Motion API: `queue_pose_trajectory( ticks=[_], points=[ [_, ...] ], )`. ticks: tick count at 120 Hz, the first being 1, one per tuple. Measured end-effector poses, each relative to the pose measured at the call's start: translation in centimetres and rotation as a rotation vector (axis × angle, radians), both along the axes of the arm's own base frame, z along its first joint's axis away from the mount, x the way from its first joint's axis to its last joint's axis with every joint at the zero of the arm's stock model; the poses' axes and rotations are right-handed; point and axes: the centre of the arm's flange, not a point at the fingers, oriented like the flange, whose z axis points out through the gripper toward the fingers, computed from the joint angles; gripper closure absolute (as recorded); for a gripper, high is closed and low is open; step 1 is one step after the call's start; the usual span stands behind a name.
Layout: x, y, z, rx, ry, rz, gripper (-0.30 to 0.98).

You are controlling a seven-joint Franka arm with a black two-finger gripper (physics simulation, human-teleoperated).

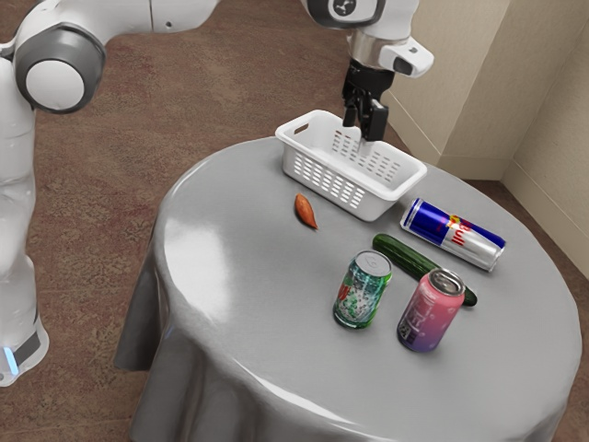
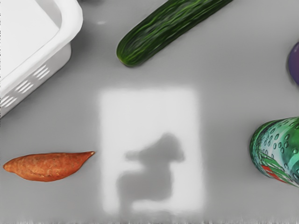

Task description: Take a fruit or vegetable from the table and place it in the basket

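Observation:
My gripper [image 1: 363,129] hangs high over the table, its fingers apart with nothing between them; in the exterior view it overlaps the white basket [image 1: 302,162]. An orange-brown sweet potato [image 1: 305,211] lies on the table beside the basket. The dark green cucumber [image 1: 405,255] rests behind two upright cans. In the wrist view, the sweet potato [image 2: 46,166], the cucumber [image 2: 163,29] and the basket's corner [image 2: 71,23] surround a bare bright patch of table.
A green can [image 1: 363,290] and a pink-purple can [image 1: 431,310] stand upright on the round grey table [image 1: 248,304]. The Red Bull can [image 1: 453,234] lies on its side near the basket. Part of the green can [image 2: 278,151] appears in the wrist view.

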Motion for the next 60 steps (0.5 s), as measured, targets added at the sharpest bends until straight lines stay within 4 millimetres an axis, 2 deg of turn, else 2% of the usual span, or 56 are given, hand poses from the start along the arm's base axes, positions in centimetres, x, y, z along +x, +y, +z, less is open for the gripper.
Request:
queue_pose_trajectory(
  ticks=[26,36,47,60],
  points=[
    [0.0,1.1,-0.1,-0.018,0.010,0.013,0.00],
    [0.0,1.1,0.9,-0.005,-0.011,-0.039,0.00],
    [1.5,-1.1,-1.1,0.040,0.014,-0.177,0.00],
    [2.6,-0.5,-2.4,0.074,0.020,-0.304,0.00]
  ],
)
